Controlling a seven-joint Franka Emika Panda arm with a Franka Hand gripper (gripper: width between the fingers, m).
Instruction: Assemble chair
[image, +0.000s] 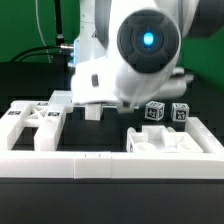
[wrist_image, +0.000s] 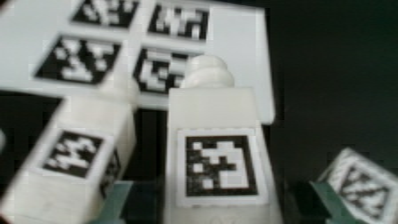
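On the matte black surface (image: 110, 135), white plastic chair pieces are spread: a flat slotted panel (image: 35, 122) toward the exterior view's left, and two tagged leg cubes (image: 155, 112) toward its right. Two elongated tagged pieces (wrist_image: 217, 150) are seen (blurred) near the marker board (wrist_image: 125, 40). A green backdrop (image: 30, 30) is seen behind. The fingers (image: 93, 112) are parted.

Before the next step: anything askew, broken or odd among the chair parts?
Nothing looks broken or spilled. The only oddity is in the wrist view: the slanted piece lies at an angle to the pegged piece beside it, not parallel, near the marker board. Blur hides finer detail.
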